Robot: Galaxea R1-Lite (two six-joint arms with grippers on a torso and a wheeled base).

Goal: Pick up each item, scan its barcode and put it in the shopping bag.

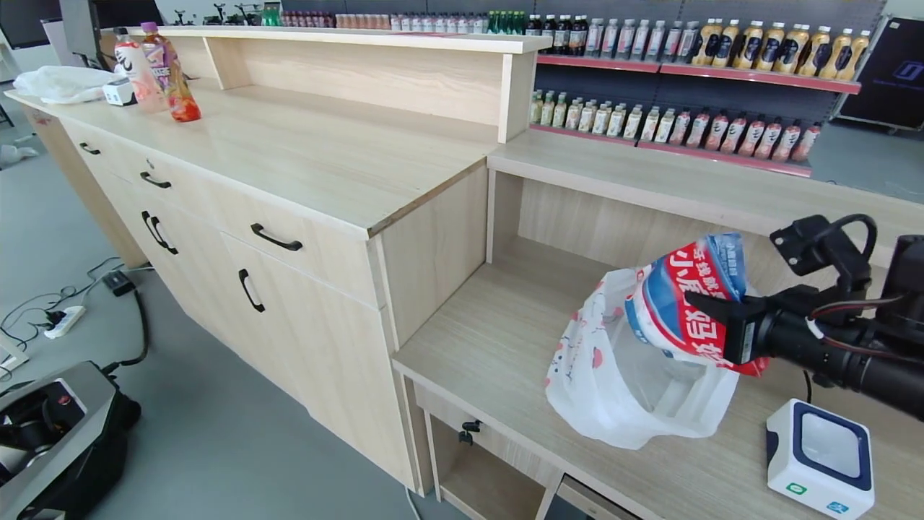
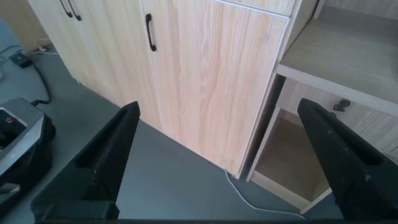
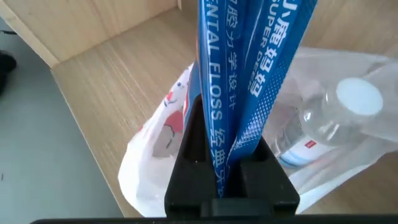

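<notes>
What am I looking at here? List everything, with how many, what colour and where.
shopping bag: one, white with red prints, on the lower counter, mouth open.
pouch: one, blue, red and white, over the bag's mouth.
clear bottle: one, white cap, inside the bag.
scanner: one, white with dark blue face, on the lower counter beside the bag.
drink bottles: two, pinkish and orange, far end of the upper counter.
shelf bottles: many, mixed colours, in rows behind.
power strip: one, white, on the floor.
right gripper: black, shut on the pouch.
left gripper: black, open, above the floor.
</notes>
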